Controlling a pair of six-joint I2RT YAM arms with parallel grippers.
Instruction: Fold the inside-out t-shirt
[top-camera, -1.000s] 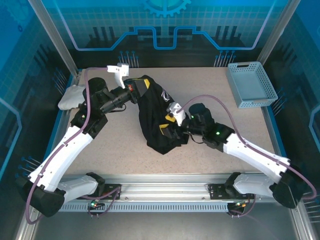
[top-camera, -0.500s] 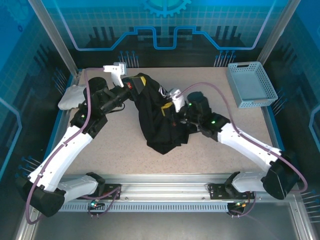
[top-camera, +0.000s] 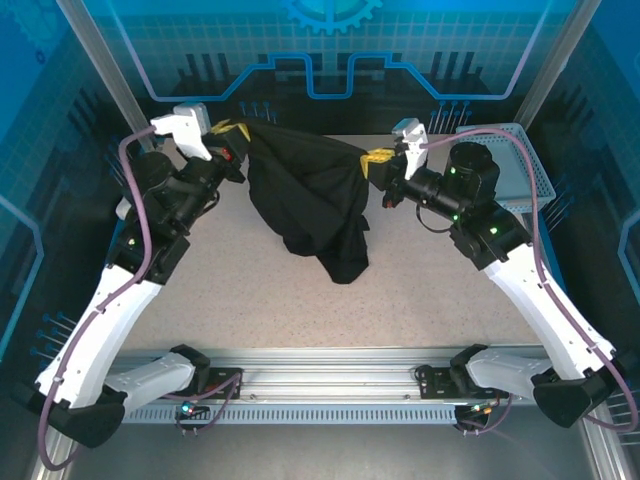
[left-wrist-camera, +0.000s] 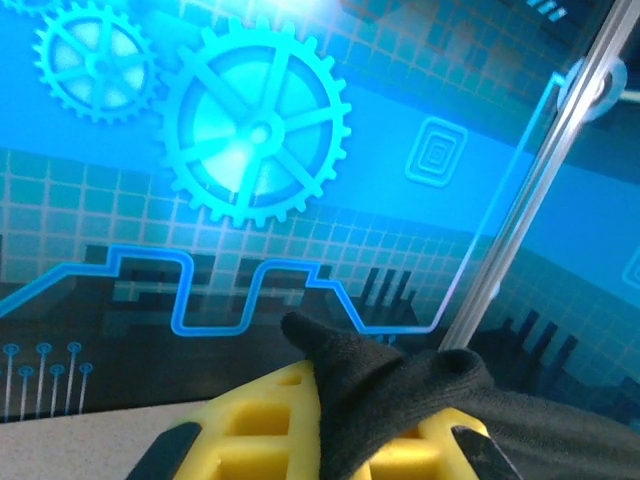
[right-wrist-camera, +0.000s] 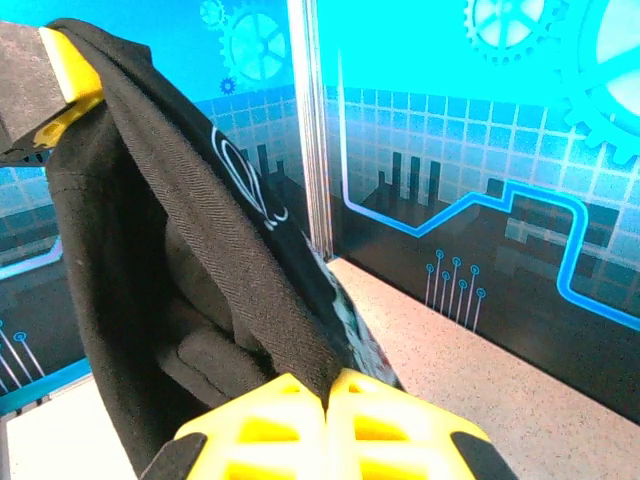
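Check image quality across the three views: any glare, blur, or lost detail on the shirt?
Top external: even light and sharp, but the t-shirt reads as a near-featureless black mass with folds hard to make out. Left wrist: glare blooms at the hub of the gear graphic. Right wrist: the t-shirt's weave is crisp, no motion blur.

Folds of the inside-out t-shirt (top-camera: 310, 200) hide its print in the top view. The right arm (top-camera: 500, 250) covers part of the blue basket (top-camera: 535, 175). Each wrist view's bottom edge cuts off the left gripper (left-wrist-camera: 340, 430) and right gripper (right-wrist-camera: 328, 395).
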